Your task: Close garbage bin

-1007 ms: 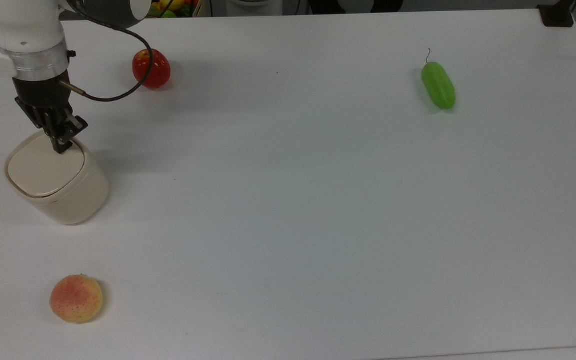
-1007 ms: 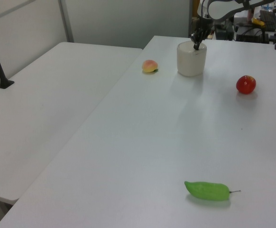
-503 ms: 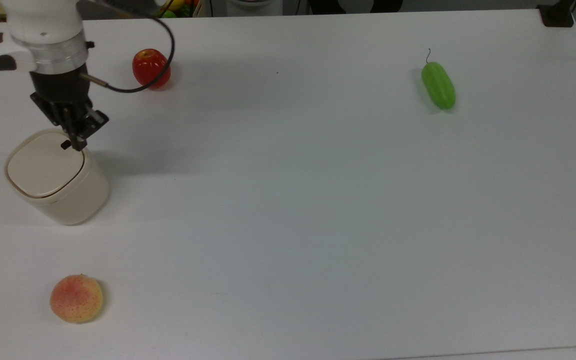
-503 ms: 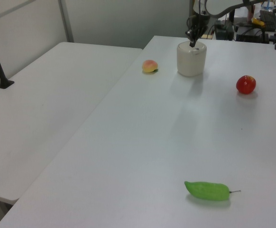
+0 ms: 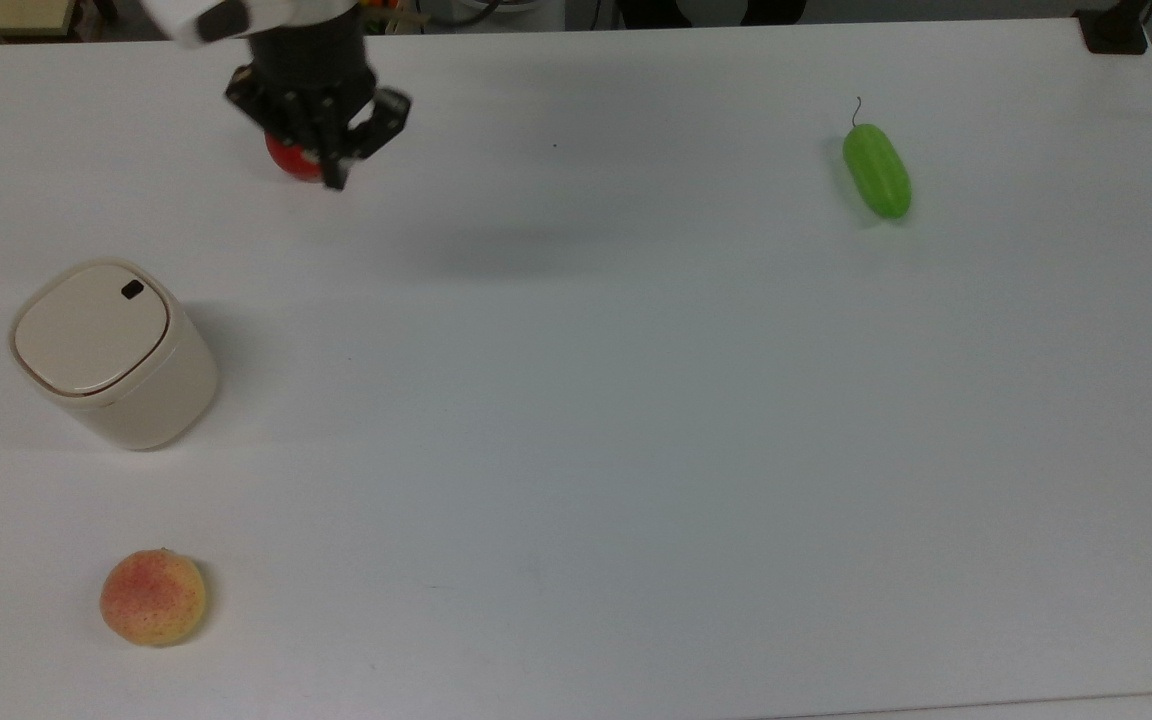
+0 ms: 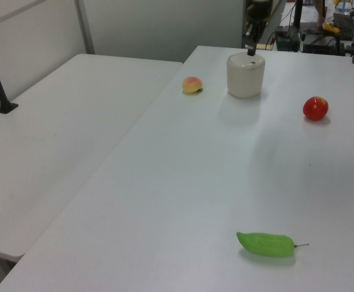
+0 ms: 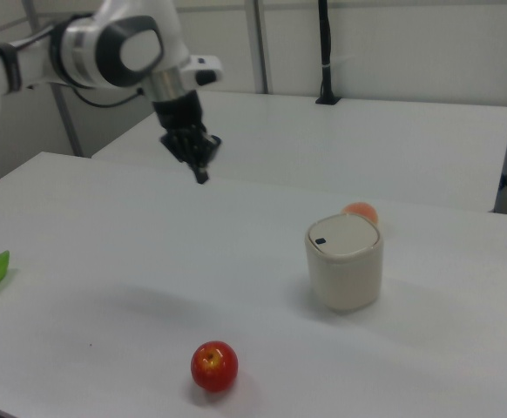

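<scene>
The cream garbage bin point(image 5: 126, 385) stands near the top view's left edge. Its flat lid point(image 5: 86, 330) lies down flush, with the small black button point(image 5: 133, 289) showing. The bin point(image 7: 344, 270) sits right of centre in the right view, and in the left view the bin point(image 6: 246, 76) is at the far end of the table. My gripper point(image 5: 338, 178) hangs in the air, shut and holding nothing, away from the bin toward the top view's upper right, where it overlaps the red apple. In the right view the gripper point(image 7: 201, 176) is raised high, left of the bin.
A red apple point(image 7: 214, 366) lies on the white table point(image 5: 636, 400), partly covered by the gripper in the top view. A peach point(image 5: 153, 597) sits near the top view's lower left. A green cucumber point(image 5: 876, 170) lies far off at the top view's right.
My gripper has lifted off the bin's lid and swung away toward the top view's upper right, over the apple. The lid stays down, and its black button is now uncovered.
</scene>
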You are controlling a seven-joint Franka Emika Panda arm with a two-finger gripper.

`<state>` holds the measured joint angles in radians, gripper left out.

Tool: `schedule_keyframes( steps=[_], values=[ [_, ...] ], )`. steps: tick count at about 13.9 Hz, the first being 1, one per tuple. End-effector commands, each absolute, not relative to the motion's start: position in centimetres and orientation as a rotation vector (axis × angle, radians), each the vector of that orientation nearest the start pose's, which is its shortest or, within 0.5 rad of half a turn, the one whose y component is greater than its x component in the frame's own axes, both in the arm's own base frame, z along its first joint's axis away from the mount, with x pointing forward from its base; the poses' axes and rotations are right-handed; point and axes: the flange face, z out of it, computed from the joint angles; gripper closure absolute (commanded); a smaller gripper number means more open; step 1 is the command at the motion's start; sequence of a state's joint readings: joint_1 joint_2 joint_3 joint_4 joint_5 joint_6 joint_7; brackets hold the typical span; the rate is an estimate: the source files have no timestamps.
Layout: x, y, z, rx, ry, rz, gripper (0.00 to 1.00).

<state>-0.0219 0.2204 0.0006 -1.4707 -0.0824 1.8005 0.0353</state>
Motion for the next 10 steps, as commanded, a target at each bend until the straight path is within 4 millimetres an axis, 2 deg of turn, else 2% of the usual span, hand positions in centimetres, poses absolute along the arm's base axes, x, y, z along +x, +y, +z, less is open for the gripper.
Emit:
schedule_keyframes(
  steps=[1,2,4,6,7,8,10],
  values=[
    [60.2,2.1,59.3,-3.208,-0.246,-0.068,1.0],
    [59.7,3.0,59.7,-3.203,-0.278,-0.042,1.0],
    [58.2,6.2,60.1,-3.195,-0.359,0.026,1.0],
    [57.3,7.0,60.9,-3.192,-0.369,0.04,1.0],
    [57.3,6.9,60.9,-3.192,-0.367,0.042,0.96],
    [57.3,6.9,60.9,-3.192,-0.367,0.042,0.86],
    [57.3,6.8,61.0,-3.195,-0.347,0.039,0.44]
  ],
)
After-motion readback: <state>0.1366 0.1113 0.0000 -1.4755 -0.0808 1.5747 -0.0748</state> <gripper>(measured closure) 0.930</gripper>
